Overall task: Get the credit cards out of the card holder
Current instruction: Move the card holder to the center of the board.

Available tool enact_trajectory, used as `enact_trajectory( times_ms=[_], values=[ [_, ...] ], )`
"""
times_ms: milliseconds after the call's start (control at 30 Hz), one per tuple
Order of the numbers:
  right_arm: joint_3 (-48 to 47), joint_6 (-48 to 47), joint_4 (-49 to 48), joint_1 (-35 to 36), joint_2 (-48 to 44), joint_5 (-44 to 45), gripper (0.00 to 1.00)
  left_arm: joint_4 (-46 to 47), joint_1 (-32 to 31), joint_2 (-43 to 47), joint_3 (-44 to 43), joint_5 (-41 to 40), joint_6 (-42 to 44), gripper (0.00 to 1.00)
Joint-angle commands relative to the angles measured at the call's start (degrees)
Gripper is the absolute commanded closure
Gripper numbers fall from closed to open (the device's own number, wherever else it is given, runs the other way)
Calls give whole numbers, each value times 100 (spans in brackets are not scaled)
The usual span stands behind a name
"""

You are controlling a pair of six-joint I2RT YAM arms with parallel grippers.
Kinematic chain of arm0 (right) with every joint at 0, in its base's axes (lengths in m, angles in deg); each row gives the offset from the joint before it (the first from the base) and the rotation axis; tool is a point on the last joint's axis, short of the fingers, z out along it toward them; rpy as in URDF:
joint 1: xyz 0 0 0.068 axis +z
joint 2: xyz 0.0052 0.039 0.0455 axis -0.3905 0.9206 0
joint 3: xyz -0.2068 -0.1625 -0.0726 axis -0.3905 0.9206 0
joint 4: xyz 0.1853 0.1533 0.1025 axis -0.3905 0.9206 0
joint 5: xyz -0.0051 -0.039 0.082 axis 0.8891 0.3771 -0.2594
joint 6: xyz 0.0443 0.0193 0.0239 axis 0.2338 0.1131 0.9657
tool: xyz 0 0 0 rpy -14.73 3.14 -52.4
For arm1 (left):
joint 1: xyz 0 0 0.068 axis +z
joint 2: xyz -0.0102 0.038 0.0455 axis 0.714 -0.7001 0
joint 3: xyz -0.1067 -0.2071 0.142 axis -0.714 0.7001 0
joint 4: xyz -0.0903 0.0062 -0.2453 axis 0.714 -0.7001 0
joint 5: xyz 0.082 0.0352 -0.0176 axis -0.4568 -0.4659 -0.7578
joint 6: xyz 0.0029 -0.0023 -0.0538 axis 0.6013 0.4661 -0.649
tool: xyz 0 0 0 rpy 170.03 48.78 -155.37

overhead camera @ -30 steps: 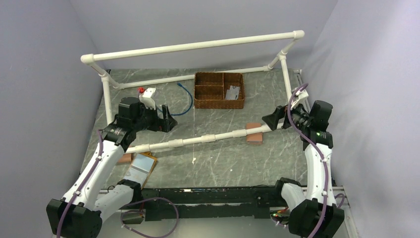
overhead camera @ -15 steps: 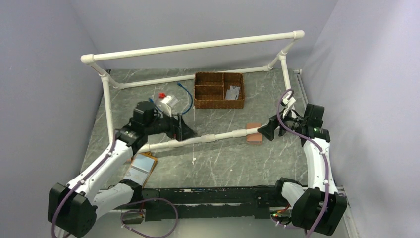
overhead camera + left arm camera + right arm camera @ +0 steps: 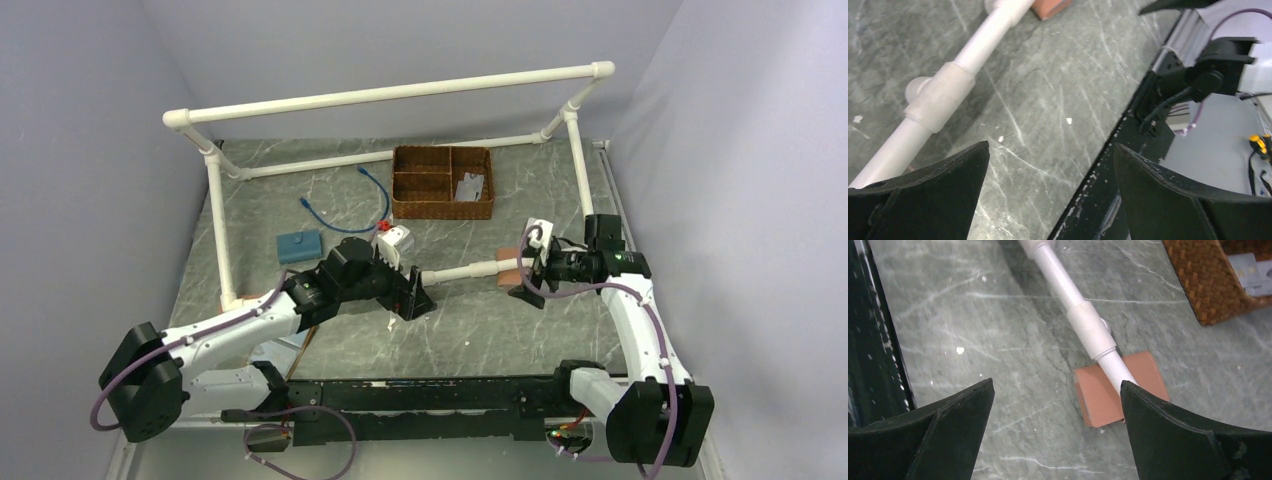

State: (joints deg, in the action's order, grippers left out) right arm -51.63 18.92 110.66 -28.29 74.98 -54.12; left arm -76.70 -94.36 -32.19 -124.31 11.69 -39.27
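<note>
The card holder (image 3: 511,273) is a closed blue wallet lying flat on the table at the back left, and the low white pipe (image 3: 462,271) crosses over part of a reddish-brown block. The block also shows in the right wrist view (image 3: 1103,392) and at the top edge of the left wrist view (image 3: 1049,6). No credit cards show. My right gripper (image 3: 528,280) is open and empty, hovering above the table by the block; in its own view (image 3: 1057,384) the block lies by the right finger. My left gripper (image 3: 418,300) is open and empty over bare table near the front rail (image 3: 1050,147).
A white pipe frame (image 3: 390,95) surrounds the work area. A brown wicker basket (image 3: 442,182) with a grey flat item stands at the back. The blue card holder and a blue cable (image 3: 375,190) lie at the back left. The black front rail (image 3: 430,395) runs along the near edge.
My left arm has swung right and forward to the table's middle, uncovering the blue card holder. My right gripper has moved left and down near the reddish-brown block. Both stay open.
</note>
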Motion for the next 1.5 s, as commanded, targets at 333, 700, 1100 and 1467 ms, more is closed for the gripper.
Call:
enact_trajectory(
  times_ms=[333, 700, 1100, 1467],
  values=[
    [706, -3126, 19, 907, 49, 984, 4, -1784, 352, -794, -1804, -750, 1177, 1],
    [885, -2405, -1069, 1216, 204, 2004, 39, -2512, 907, -854, -2051, -960, 2171, 1],
    [1850, -1696, -3128, 2579, 477, 4103, 45, -2507, 894, -531, -2023, -1060, 2200, 1],
    [1908, -1566, -3082, 2592, 349, 4275, 49, -2499, 889, -411, -2006, -1049, 2206, 0]
  ],
)
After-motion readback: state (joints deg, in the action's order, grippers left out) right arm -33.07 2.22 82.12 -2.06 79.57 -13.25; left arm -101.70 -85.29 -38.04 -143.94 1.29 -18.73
